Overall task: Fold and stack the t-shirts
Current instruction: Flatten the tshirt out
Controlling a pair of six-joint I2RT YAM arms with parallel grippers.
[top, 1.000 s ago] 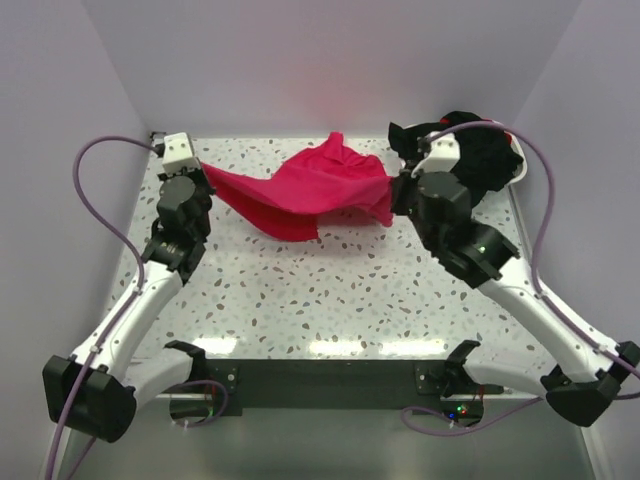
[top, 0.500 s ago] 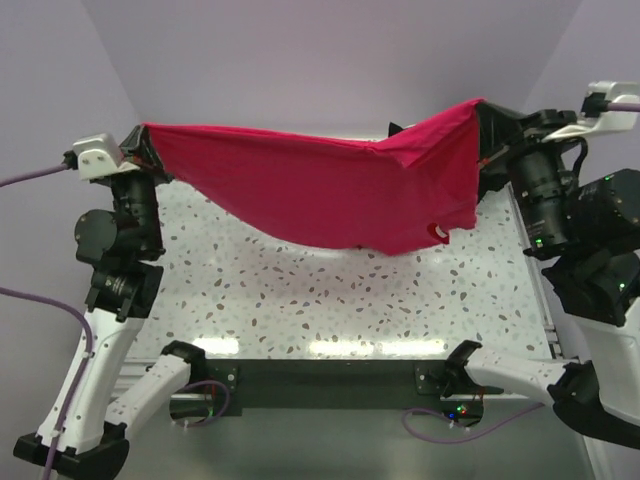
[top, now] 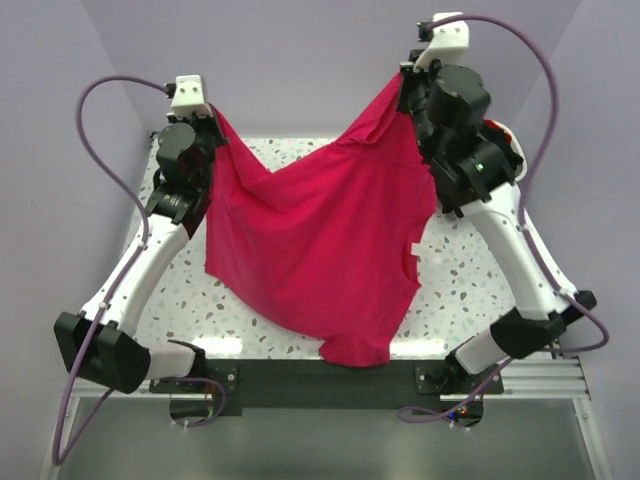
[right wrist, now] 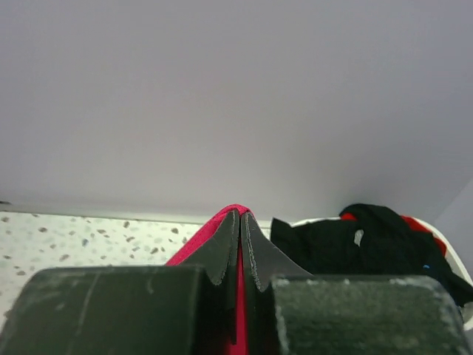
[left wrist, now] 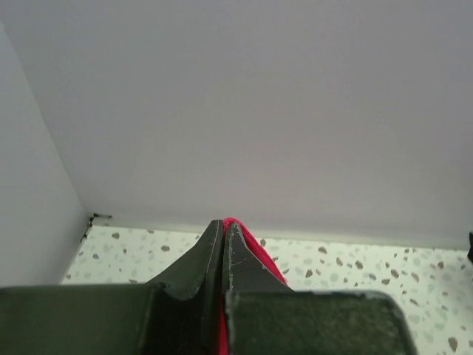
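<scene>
Holds the red shirt (top: 320, 240) aloft at centre frame over the surface (top: 455, 285), with left end effector (top: 211, 112) at upper left and right end effector (top: 404, 82) at upper right both pinched tight on its upper edge; seems mid-spread, calls next for laying it flat.

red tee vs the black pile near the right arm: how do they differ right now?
Hold: the red t-shirt is pinched by the left end effector and the right end effector, both shut on its edge. Nothing grips the black t-shirts.
Pose: the red t-shirt hangs spread between the arms, while the black t-shirts lie crumpled in the white basket.
Shared: neither is folded yet.
</scene>
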